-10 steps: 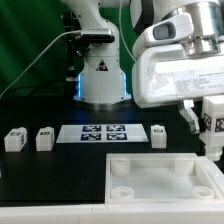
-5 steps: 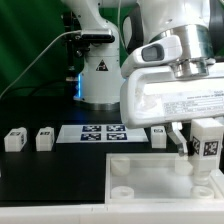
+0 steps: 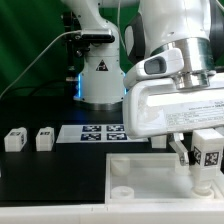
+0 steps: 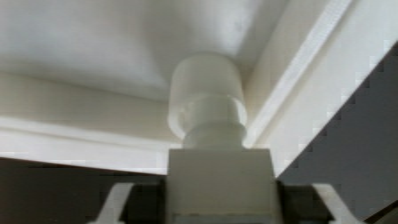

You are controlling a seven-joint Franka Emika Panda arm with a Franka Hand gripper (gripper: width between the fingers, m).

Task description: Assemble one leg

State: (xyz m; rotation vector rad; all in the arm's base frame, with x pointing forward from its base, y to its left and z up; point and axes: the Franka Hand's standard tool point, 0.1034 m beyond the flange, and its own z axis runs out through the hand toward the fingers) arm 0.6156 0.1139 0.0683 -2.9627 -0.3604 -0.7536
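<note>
The hand [image 3: 203, 158] is gripping the leg [image 3: 210, 148] above the top's [image 3: 140, 160] near corner, on the exterior view's right; I am planning a slow, upright descent.

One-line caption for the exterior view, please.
Gripper holds a tagged white leg at the top's near right corner; other legs sit beside the marker board.
</note>
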